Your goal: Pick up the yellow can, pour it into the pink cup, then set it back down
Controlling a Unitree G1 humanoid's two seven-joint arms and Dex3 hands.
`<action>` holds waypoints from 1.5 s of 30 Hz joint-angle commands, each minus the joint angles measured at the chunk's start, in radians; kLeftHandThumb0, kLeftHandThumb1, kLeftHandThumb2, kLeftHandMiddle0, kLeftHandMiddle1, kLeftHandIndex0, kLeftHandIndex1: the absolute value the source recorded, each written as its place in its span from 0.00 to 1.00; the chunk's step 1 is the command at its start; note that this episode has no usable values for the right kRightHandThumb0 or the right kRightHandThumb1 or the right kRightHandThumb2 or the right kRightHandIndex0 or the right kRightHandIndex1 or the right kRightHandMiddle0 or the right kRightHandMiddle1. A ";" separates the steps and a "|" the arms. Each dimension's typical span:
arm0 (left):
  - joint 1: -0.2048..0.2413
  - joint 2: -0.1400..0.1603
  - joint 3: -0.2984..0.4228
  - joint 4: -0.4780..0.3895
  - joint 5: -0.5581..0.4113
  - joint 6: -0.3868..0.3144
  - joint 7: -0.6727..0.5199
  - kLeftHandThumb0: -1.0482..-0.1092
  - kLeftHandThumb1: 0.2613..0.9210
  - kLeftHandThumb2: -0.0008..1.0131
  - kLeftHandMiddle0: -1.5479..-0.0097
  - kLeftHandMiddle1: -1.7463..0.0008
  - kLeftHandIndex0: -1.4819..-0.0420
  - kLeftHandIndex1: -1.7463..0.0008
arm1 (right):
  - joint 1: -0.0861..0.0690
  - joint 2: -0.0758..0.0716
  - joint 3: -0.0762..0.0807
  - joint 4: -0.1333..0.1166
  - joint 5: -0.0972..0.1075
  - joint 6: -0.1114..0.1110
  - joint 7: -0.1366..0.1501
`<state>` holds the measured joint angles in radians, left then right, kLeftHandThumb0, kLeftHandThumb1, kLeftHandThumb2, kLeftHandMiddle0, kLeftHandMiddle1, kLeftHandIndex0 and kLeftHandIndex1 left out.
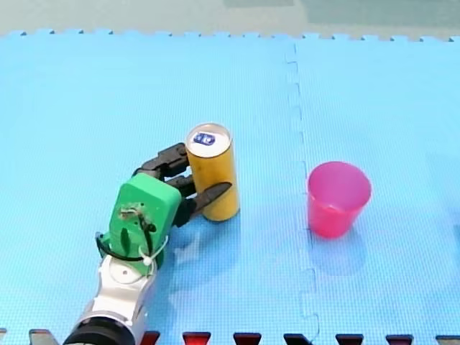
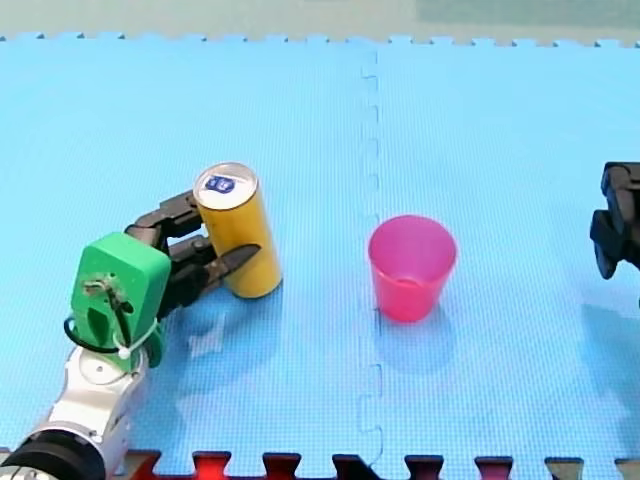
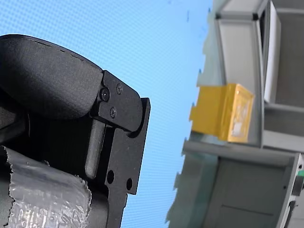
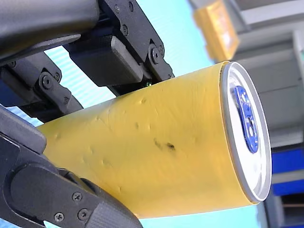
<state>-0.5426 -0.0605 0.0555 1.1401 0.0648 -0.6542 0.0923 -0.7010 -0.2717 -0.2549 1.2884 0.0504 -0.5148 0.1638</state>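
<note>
While the yellow can (image 1: 213,176) is held near upright just off the blue foam mat (image 1: 86,108), its silver top facing up, the left hand (image 1: 176,183) encloses it from the robot's left. Two fingers (image 1: 167,159) pass behind the far wall and the thumb (image 1: 215,192) crosses the near wall low down. The second wrist view shows these fingers (image 4: 114,52) clamped against the yellow body (image 4: 156,152). The pink cup (image 1: 338,200) stands mouth up, well apart to the can's right, beyond the mat's seam. Judged from this, the lift has just begun. The coming carry runs rightward, after which the can's long axis must tip towards the cup's rim. The right hand (image 2: 618,232) hangs at the far right, beyond the cup; whether it is open or closed cannot be told.
</note>
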 commanded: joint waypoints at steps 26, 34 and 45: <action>-0.125 0.161 -0.335 -0.203 0.601 0.204 0.596 0.64 0.87 0.00 0.12 0.98 0.21 0.99 | -0.008 0.028 0.002 -0.001 0.004 0.002 -0.006; -0.177 0.162 -0.402 -0.153 0.642 0.229 0.663 0.63 0.87 0.00 0.10 0.97 0.19 0.99 | -0.009 0.032 0.002 0.001 0.003 -0.001 -0.006; -0.271 0.104 -0.544 -0.069 0.754 0.308 0.771 0.66 0.87 0.00 0.20 0.66 0.16 1.00 | -0.012 0.035 0.003 0.004 0.000 -0.002 -0.007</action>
<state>-0.7920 0.0508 -0.4723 1.0692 0.8114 -0.3529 0.8518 -0.7105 -0.2346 -0.2518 1.2908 0.0513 -0.5145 0.1584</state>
